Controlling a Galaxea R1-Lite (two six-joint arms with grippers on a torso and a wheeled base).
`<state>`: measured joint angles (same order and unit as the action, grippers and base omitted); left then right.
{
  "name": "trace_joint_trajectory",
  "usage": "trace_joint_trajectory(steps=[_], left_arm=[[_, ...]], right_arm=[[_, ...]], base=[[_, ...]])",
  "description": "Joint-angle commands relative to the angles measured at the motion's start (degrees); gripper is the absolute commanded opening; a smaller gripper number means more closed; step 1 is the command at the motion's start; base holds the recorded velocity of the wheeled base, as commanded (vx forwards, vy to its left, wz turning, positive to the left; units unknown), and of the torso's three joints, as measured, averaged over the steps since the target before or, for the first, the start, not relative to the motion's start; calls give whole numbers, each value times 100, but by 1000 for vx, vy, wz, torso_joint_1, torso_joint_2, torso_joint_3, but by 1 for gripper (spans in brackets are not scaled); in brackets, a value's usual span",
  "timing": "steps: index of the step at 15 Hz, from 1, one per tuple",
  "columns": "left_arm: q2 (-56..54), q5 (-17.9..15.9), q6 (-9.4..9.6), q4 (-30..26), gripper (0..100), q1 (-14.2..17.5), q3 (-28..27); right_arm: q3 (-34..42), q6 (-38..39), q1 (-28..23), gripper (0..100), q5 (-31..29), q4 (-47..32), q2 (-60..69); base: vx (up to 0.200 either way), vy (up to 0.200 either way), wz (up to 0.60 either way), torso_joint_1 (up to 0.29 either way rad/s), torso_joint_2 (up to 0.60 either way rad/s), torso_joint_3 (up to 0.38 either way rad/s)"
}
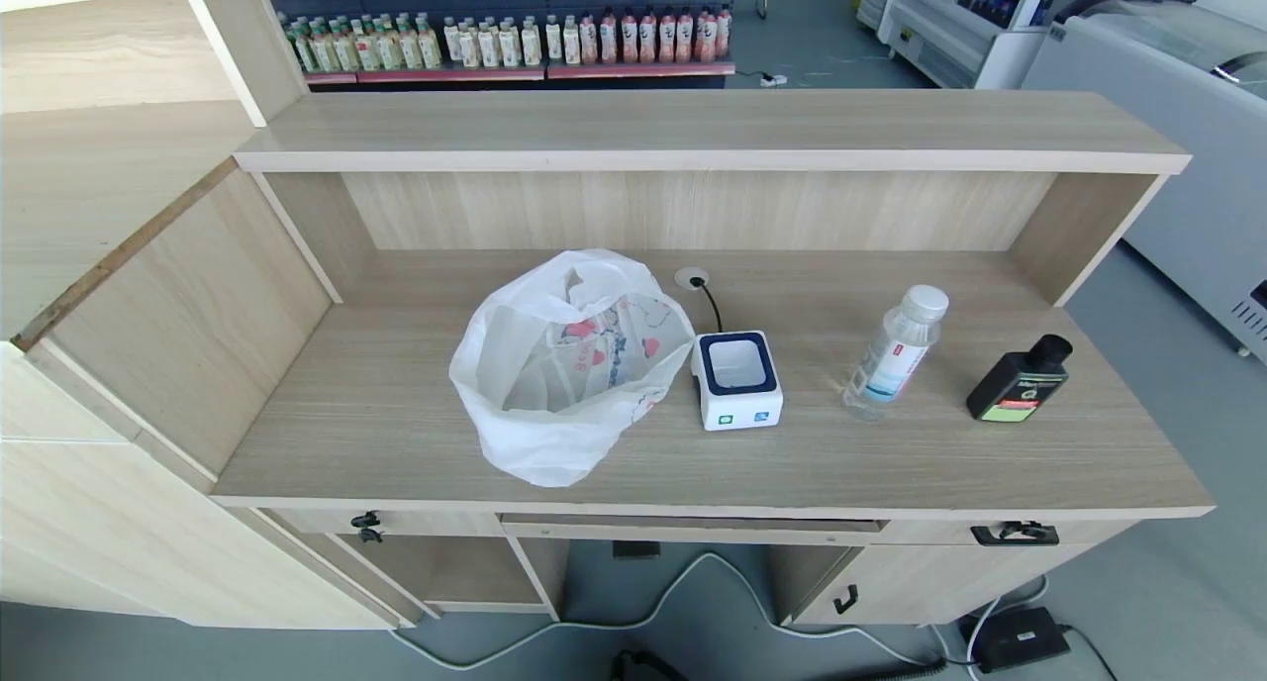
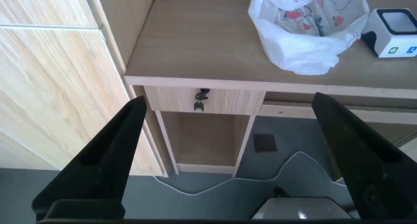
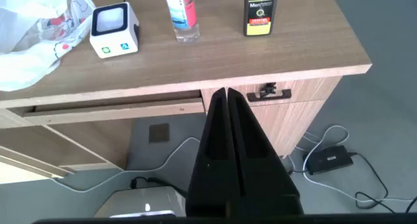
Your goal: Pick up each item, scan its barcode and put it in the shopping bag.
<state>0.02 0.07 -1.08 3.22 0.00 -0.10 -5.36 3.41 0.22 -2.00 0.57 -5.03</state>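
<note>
Two claws hang in front of the wooden counter (image 1: 376,434), above its top. The left gripper (image 2: 234,152) is spread wide and holds nothing. The right gripper (image 3: 226,97) has its fingers pressed tight together, with nothing between them. Up on the counter, the white shopping bag (image 1: 569,364) sits open, with the scanner (image 1: 737,379) just beside it. Further to the right stand the water bottle (image 1: 894,354) and the black bottle (image 1: 1020,379).

I count one white shopping bag (image 1: 564,364), one small scanner (image 1: 737,379), one clear bottle (image 1: 894,354) with a white cap and one black bottle (image 1: 1020,381) with a black cap. They all sit on one wooden counter (image 1: 396,434).
</note>
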Motion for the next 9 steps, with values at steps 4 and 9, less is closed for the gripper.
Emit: trace_joint_trajectory(steps=[4,9], left_arm=[[-2,1,-6,-5,100,0,1],[-2,1,-6,3,100,0,1]], right_arm=[[-2346,335,-312,0,-248,1991,-5570],[-2417,168,-66,100,-240,3933,-7644]], base=[[0,0,0,0,0,0],[0,0,0,0,0,0]])
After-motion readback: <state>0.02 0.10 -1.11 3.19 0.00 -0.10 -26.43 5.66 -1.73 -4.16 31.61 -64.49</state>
